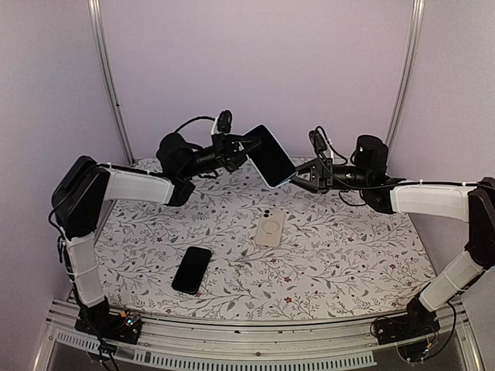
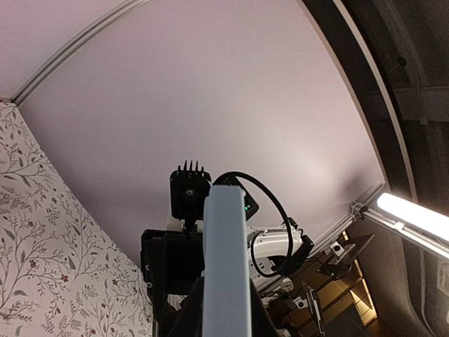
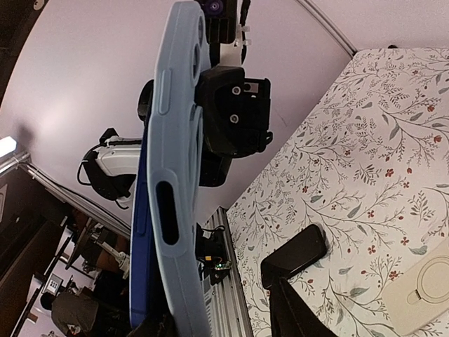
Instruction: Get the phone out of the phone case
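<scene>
A phone (image 1: 272, 157) in a light blue case (image 3: 172, 175) hangs tilted in the air above the back of the table, between both arms. My left gripper (image 1: 238, 148) is shut on its upper left end; in the left wrist view the case edge (image 2: 226, 267) stands upright between the fingers of that gripper (image 2: 224, 312). My right gripper (image 1: 298, 179) is at the lower right corner. In the right wrist view the dark blue phone edge (image 3: 140, 246) shows beside the case. The case lies against one finger of the open right gripper (image 3: 219, 309); the other finger (image 3: 291, 312) stands apart.
A beige case with a ring mark (image 1: 269, 227) lies flat mid-table on the floral cloth (image 1: 348, 255). A black phone (image 1: 192, 269) lies nearer the front left. A metal rail (image 1: 232, 328) runs along the near edge. Walls close the back and sides.
</scene>
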Motion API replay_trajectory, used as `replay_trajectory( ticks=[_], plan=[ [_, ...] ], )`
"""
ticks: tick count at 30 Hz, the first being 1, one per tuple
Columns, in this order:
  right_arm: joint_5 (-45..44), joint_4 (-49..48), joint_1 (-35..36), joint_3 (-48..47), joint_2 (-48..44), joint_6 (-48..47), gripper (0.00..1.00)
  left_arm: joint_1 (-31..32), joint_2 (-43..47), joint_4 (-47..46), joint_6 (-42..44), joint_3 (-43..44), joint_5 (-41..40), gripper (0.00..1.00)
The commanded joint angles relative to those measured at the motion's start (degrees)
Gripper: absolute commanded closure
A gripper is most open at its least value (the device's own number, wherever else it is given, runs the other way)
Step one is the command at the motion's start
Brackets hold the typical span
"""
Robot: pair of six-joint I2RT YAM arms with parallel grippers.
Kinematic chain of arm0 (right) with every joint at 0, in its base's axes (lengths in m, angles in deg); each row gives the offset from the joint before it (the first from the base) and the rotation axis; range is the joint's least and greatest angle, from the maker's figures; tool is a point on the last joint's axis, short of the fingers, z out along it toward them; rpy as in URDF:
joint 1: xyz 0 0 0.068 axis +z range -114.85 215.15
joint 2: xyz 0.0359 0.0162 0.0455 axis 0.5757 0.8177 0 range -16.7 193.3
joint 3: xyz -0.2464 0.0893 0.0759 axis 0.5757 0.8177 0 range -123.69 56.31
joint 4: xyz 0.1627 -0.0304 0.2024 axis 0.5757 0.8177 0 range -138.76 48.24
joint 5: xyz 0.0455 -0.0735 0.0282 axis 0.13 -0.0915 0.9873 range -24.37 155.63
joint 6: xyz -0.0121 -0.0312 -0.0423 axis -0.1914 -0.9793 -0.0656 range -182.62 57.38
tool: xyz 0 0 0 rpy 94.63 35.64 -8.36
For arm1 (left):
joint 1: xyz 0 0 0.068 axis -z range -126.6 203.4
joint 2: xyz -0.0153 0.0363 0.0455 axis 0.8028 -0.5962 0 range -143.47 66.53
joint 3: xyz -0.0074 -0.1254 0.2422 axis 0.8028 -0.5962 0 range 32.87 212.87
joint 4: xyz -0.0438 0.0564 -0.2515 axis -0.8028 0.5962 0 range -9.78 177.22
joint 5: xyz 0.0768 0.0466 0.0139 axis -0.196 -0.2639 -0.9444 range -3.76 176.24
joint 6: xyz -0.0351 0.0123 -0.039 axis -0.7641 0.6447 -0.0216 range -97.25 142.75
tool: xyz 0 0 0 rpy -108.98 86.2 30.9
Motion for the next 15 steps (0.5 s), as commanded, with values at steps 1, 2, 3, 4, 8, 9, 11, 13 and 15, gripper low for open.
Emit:
replay_trajectory(
  ticks=[1,2,3,4,8,9,11,13,15],
  plan=[
    [-3.8,1.9,2.5,-3.3,4.0,1.3,0.58,5.2,-0.8,-6.0,-2.6,4.1,3.1,1.0],
    [-3.7,1.4,2.8,-3.8,4.5,1.7,0.58,5.3,-1.1,-5.9,-2.7,4.5,3.1,1.0],
    [-3.5,0.7,3.1,-4.3,4.8,2.0,0.58,5.5,-1.3,-5.9,-2.7,4.7,3.1,1.0],
    [-3.4,0.2,3.5,-4.8,5.4,2.7,0.58,5.5,-1.5,-5.8,-2.8,5.0,3.0,1.0],
    [-5.1,0.1,4.1,-6.1,6.2,2.9,0.63,5.9,-2.2,-5.7,-3.4,5.8,2.5,1.0],
    [-6.1,0.6,4.1,-5.9,6.3,2.6,0.66,5.9,-2.4,-5.8,-3.7,5.9,2.4,1.0],
    [-9.7,3.4,4.3,-5.9,5.9,0.7,0.74,5.9,-2.3,-6.0,-4.4,5.9,1.8,1.0],
    [-13.6,7.3,4.6,-6.2,5.5,-2.0,0.81,5.9,-2.3,-6.1,-5.4,6.0,1.4,1.0],
    [-18.3,11.1,5.1,-6.4,4.9,-5.6,0.87,5.9,-2.4,-5.9,-6.5,6.0,1.0,1.0]
  ],
)
